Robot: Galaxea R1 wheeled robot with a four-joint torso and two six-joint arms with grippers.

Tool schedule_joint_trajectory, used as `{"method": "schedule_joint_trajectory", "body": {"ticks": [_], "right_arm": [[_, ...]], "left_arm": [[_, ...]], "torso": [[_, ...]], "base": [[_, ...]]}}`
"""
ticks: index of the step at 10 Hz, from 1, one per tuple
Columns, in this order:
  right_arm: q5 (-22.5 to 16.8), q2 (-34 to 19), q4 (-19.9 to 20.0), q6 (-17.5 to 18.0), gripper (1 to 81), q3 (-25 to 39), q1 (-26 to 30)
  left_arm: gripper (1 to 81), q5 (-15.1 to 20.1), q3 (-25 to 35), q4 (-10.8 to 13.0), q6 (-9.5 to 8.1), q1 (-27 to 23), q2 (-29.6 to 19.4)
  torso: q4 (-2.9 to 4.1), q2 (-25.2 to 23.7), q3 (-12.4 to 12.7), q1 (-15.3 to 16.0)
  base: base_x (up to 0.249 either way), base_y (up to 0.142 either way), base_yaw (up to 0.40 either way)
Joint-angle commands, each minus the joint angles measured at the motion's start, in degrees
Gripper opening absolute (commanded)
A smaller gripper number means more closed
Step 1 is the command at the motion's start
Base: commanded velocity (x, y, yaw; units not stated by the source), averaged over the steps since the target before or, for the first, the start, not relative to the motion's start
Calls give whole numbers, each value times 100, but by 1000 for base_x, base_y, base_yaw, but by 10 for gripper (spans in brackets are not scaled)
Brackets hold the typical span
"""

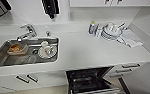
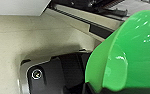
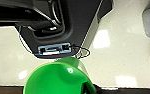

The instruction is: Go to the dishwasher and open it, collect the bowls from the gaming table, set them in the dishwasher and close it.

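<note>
The dishwasher (image 1: pixel 91 80) stands open below the white counter, with its dark racked inside showing and its door down. The left wrist view shows a lime green bowl (image 2: pixel 131 50) large and close. My left gripper (image 2: pixel 98 91) is shut on its lower edge, just in front of the dishwasher's open edge (image 2: pixel 96 26). In the right wrist view the same green bowl (image 3: pixel 56 80) is seen from above, over the pale floor. My right gripper (image 3: pixel 89 88) is shut on its rim. The gaming table is out of view.
The steel sink (image 1: pixel 1 60) holds a plate, a cup and a brown dish, with the faucet (image 1: pixel 27 32) behind it. Stacked white plates (image 1: pixel 111 31) and a bottle (image 1: pixel 91 27) stand at the back of the counter (image 1: pixel 91 50). White drawers (image 1: pixel 127 68) flank the dishwasher.
</note>
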Motion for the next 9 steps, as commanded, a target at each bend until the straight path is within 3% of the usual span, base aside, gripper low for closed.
{"method": "schedule_joint_trajectory", "body": {"ticks": [1,5,9], "right_arm": [[-389,-142,-102,-17,10,57,-112],[-327,-151,-93,-8,10,40,-112],[-310,-115,-93,0,10,31,-95]], "left_arm": [[10,1743,757,-165,-506,-1811,-362],[10,2888,555,-68,-1334,-3324,606],[10,3432,-33,10,-1746,-3834,2071]], "torso": [[0,0,5,0],[0,2,-33,0],[0,6,-35,2]], "base": [[0,0,0],[0,0,0],[0,0,0]]}}
